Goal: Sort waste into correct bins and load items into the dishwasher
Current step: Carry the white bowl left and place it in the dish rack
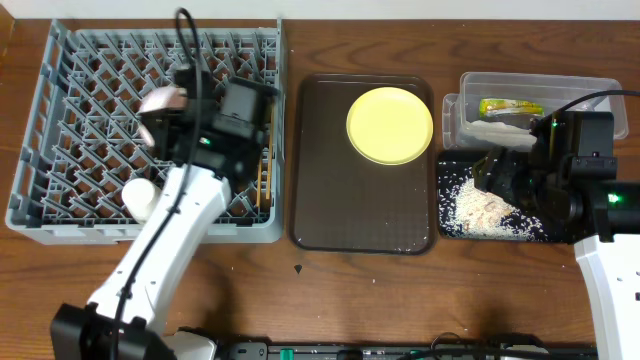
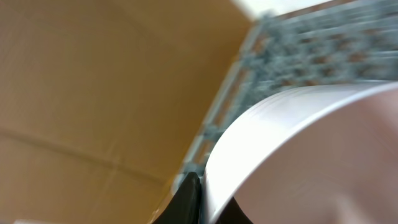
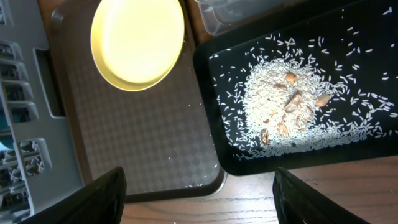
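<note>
Step in hand: loading the dish rack (image 1: 60, 215), which sits at 9 o'clock on the tabletop (image 1: 330, 290).

Left gripper (image 1: 170, 118) is over the rack's middle, pinching the rim of the pale pink bowl (image 1: 162, 99). The bowl is tilted and seems held off the pegs. Left wrist view is blurred; it shows only the bowl rim between two dark fingertips, with rack grid behind.

White cup (image 1: 140, 195) is already in the rack at its 7 o'clock. Thin wooden chopsticks (image 1: 265, 175) look to lie along its 3 o'clock wall.

Right gripper (image 3: 205, 193) has its fingers spread wide and holds nothing. It hovers over the black tray (image 3: 211, 74) at 4 o'clock, which carries the rice scraps (image 3: 273, 99).

Clear tub (image 1: 470, 82) at 2 o'clock holds the snack wrapper (image 1: 510, 107) and the white napkin (image 1: 497, 130), so the waste looks sorted.

Yellow plate (image 1: 390, 125) is left on the brown serving tray (image 1: 340, 200), at the tray's 1 o'clock corner. No light blue bowl in sight.

Next move, my call: lower the bowl between pegs, mouth down or on edge, then release. After that the plate needs fetching; the right gripper is nearer. It needs an edge grip, since the plate lies flat on the tray.
</note>
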`<action>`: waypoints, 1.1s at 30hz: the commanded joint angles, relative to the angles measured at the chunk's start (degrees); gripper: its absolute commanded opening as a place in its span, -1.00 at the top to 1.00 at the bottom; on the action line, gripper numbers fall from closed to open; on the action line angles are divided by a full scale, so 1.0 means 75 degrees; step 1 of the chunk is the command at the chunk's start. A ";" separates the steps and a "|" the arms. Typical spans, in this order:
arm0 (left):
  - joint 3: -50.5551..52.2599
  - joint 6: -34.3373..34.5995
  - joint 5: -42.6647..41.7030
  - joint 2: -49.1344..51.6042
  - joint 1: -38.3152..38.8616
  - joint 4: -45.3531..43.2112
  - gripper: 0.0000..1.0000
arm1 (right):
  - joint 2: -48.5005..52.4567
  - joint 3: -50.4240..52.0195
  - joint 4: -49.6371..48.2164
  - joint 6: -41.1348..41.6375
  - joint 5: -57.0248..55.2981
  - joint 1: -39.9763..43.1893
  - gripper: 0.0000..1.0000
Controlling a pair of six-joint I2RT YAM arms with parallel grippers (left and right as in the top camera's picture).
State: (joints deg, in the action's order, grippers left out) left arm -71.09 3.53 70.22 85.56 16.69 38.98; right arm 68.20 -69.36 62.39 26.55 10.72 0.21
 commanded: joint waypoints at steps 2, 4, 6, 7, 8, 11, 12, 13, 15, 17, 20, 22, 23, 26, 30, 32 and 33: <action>-0.0006 -0.0245 0.0755 0.0437 -0.0781 -0.0391 0.85 | -0.0064 -0.0035 0.0026 -0.0061 0.0038 0.0020 -0.47; -0.0006 -0.0297 0.0755 0.0679 -0.0997 -0.0679 0.85 | -0.0064 -0.0035 0.0023 -0.0061 0.0035 0.0020 -0.47; -0.0006 -0.0425 0.0758 0.0944 -0.1134 -0.0901 0.85 | -0.0064 -0.0035 0.0015 -0.0061 0.0035 0.0020 -0.47; -0.0006 -0.0501 0.0761 0.1067 -0.1192 -0.0988 0.85 | -0.0064 -0.0035 0.0015 -0.0061 0.0038 0.0020 -0.47; -0.0006 -0.0583 0.0761 0.1201 -0.1259 -0.1113 0.85 | -0.0064 -0.0035 0.0020 -0.0061 0.0035 0.0020 -0.47; -0.0006 -0.0839 0.0755 0.1629 -0.1454 -0.1545 0.85 | -0.0064 -0.0035 0.0026 -0.0061 0.0038 0.0020 -0.47; -0.0006 -0.0970 0.0758 0.1740 -0.1483 -0.1679 0.85 | -0.0064 -0.0035 0.0023 -0.0064 0.0035 0.0020 -0.47; -0.0006 -0.1154 0.0758 0.1868 -0.1504 -0.1836 0.85 | -0.0064 -0.0035 0.0023 -0.0064 0.0035 0.0020 -0.47; -0.0006 -0.1501 0.0758 0.2072 -0.1507 -0.2154 0.85 | -0.0064 -0.0035 0.0023 -0.0061 0.0035 0.0020 -0.47; -0.0006 -0.1623 0.0758 0.2180 -0.1440 -0.2308 0.85 | -0.0064 -0.0035 0.0020 -0.0061 0.0035 0.0020 -0.47; -0.0006 -0.1623 0.0758 0.2261 -0.1405 -0.2334 0.85 | -0.0064 -0.0035 0.0020 -0.0061 0.0035 0.0020 -0.47; -0.0006 -0.1647 0.0758 0.2291 -0.1492 -0.2358 0.85 | -0.0064 -0.0035 0.0023 -0.0061 0.0035 0.0020 -0.48; -0.0003 -0.1644 0.0758 0.2294 -0.1559 -0.2363 0.85 | -0.0064 -0.0035 0.0023 -0.0061 0.0038 0.0020 -0.48; -0.0003 -0.1644 0.0755 0.2294 -0.1816 -0.2474 0.85 | -0.0064 -0.0035 0.0023 -0.0061 0.0038 0.0020 -0.48; -0.0003 -0.1641 0.0402 0.2294 -0.1958 -0.2474 0.85 | -0.0064 -0.0035 0.0020 -0.0061 0.0038 0.0020 -0.47; -0.0003 -0.1641 0.0169 0.2294 -0.1950 -0.2486 0.85 | -0.0064 -0.0035 0.0020 -0.0061 0.0035 0.0020 -0.48; 0.0000 -0.1638 0.0090 0.2296 -0.1950 -0.2486 0.85 | -0.0064 -0.0035 0.0020 -0.0061 0.0035 0.0020 -0.48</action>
State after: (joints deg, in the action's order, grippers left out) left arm -71.05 -8.86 72.75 102.21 1.87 20.53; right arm 68.20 -69.36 62.48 26.52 10.72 0.21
